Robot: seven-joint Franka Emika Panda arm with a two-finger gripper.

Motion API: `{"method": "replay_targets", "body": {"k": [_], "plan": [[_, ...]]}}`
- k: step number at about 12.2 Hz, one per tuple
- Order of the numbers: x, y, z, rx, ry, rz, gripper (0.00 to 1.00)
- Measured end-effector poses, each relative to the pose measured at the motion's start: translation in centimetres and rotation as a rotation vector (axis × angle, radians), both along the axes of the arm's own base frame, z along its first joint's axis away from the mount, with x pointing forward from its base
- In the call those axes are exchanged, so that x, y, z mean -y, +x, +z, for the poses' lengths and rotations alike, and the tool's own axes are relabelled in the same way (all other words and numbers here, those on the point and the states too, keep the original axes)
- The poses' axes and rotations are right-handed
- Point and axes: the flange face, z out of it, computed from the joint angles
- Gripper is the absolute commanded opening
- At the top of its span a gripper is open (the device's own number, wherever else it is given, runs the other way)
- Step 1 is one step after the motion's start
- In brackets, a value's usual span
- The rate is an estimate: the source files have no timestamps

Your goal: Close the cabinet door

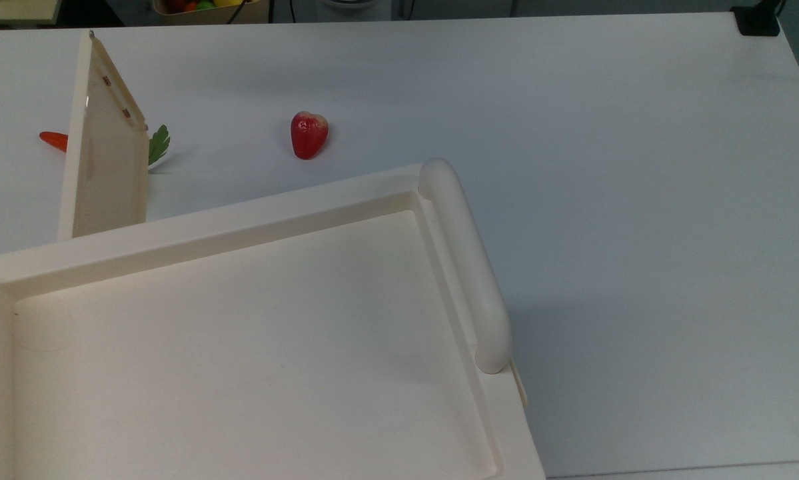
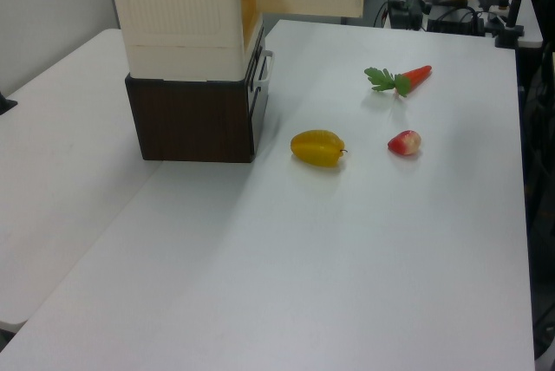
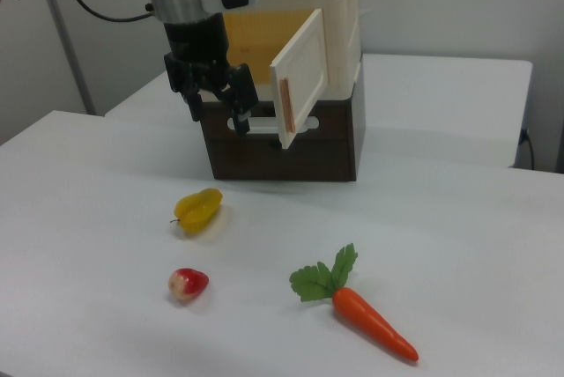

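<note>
While standing well open, located as follows: the cabinet door (image 3: 304, 77) swung out from the front of the cabinet (image 3: 345, 7), attached along the edge on the right view's right, free edge out over the surface (image 3: 458, 245). Cabinet itself seated on a dark brown base (image 3: 291, 155).

End effector (image 3: 220, 113) found in the right view just beside the door's free edge, on the right view's left of it, in front of the opening and above the surface. Fingers apart, nothing between them. No contact with the door evident.

Step in hand, by judgement: approach for the push, closing not yet begun.

Recommended practice:
- Bring the end effector round to the door face turned away from the opening, not the face turned toward it.
- Make contact near the free edge, far from the hinge line, for the easiest swing.
- Follow the door's arc rather than driving straight; otherwise likely to slide off the thin panel or load the hinge.
- Push slowly to full seating against the cabinet front, then stop; avoid shoving the cabinet off its base.
- Keep the fingers out of the closing gap.

Also on the surface, well apart from the door's path: a yellow fruit (image 3: 198, 210), a small red fruit (image 3: 188, 283), a toy carrot (image 3: 370, 320). No obstruction expected from these.
</note>
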Motion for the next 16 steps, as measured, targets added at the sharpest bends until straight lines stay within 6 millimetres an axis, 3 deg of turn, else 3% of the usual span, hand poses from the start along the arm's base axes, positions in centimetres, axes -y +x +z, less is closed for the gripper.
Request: {"method": "replay_targets", "body": {"k": [6,7,8,9,10,11,14,16], "plan": [[-0.5,0.1,0.0,-0.001,0.0,0.009,1.0],[-0.3,0.1,-0.1,-0.001,0.0,0.008,0.87],[-0.1,0.0,-0.1,-0.001,0.0,0.007,0.6],[0.1,0.0,-0.1,-0.002,0.0,0.007,0.24],[0.2,-0.1,-0.1,0.001,0.009,0.003,0.07],[0.6,-0.2,0.0,0.009,0.034,0.005,0.0],[2.1,-0.7,0.4,0.037,0.074,0.067,0.0],[2.4,0.3,0.7,0.119,0.049,0.088,0.0]]}}
